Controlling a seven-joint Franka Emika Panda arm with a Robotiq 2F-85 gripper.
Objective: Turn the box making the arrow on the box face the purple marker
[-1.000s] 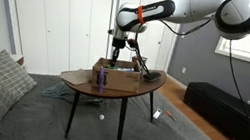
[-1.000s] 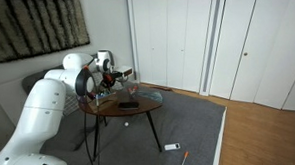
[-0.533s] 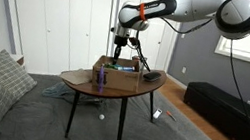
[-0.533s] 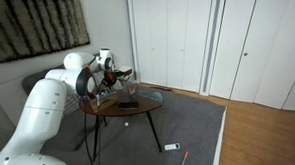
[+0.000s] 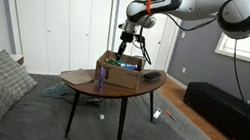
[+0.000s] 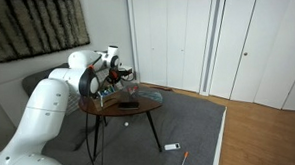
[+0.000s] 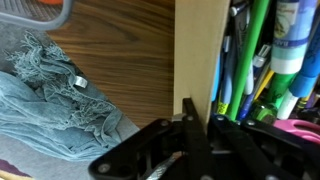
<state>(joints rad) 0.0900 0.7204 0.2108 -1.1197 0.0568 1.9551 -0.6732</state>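
The brown cardboard box (image 5: 122,73) stands on the round wooden table (image 5: 82,85). The purple marker (image 5: 100,76) stands upright just beside the box's near corner. My gripper (image 5: 123,52) comes down from above onto the box's back wall. In the wrist view its fingers (image 7: 203,116) are closed on either side of the tan box wall (image 7: 196,50), with coloured pens (image 7: 262,55) inside the box. In an exterior view the gripper (image 6: 115,84) is low over the table's far side, and the box is mostly in view. The arrow does not show.
A small dark flat object (image 5: 150,76) lies on the table beside the box, also seen in an exterior view (image 6: 129,106). A clear glass cup (image 6: 134,90) stands near the gripper. A blue-grey cloth (image 7: 50,90) lies on the floor below the table edge.
The gripper has shifted sideways over the box while holding its wall, and the box has turned a little with it. The purple marker has not moved.
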